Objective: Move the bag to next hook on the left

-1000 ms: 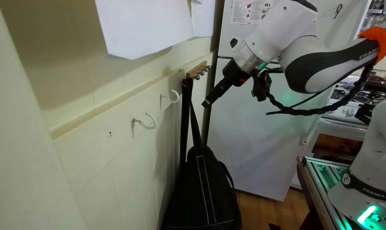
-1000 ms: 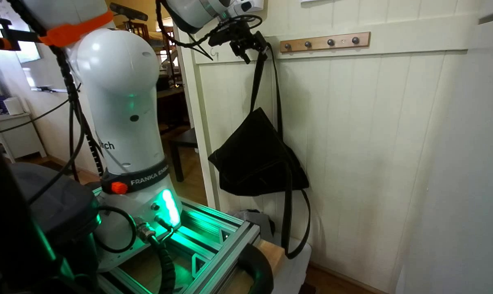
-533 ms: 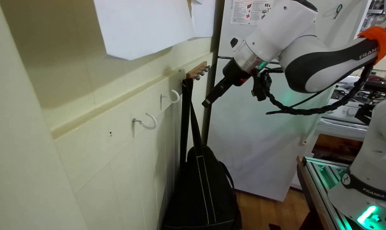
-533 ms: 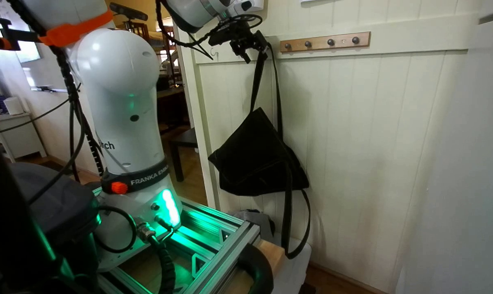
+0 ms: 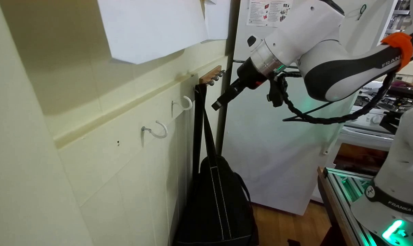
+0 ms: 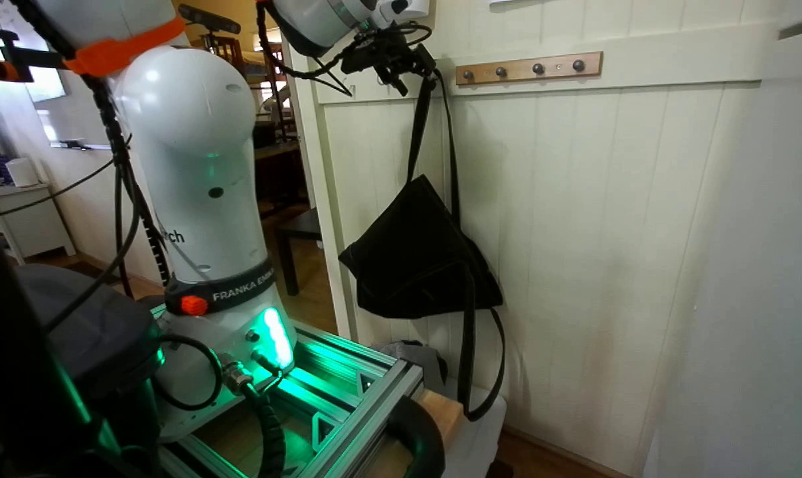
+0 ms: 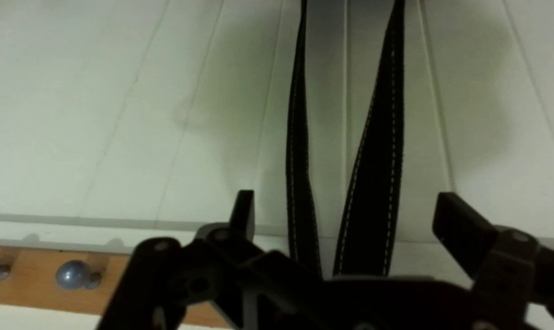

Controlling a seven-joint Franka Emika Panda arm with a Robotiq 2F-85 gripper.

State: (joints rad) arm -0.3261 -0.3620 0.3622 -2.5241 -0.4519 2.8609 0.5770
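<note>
"Since its fingers (image 7: 462, 229) stand wide apart, has the gripper (image 7: 345, 206) hold of anything?"

"No. In the wrist view two black straps (image 7: 375, 197) show in the space between the fingertips, clear of both."

"And the bag (image 6: 421, 259)?"

"In both exterior views it hangs by those straps along the cream wall (image 6: 607, 199); what their top rests on I can't make out."

"What's near it?"

"A wooden rail (image 6: 520, 70) with dark knobs (image 6: 578, 65), just beside the strap tops. In an exterior view a white hook (image 5: 191, 104) curves from the wall near them, and a second white hook (image 5: 165, 131) sits closer to the camera."
</note>
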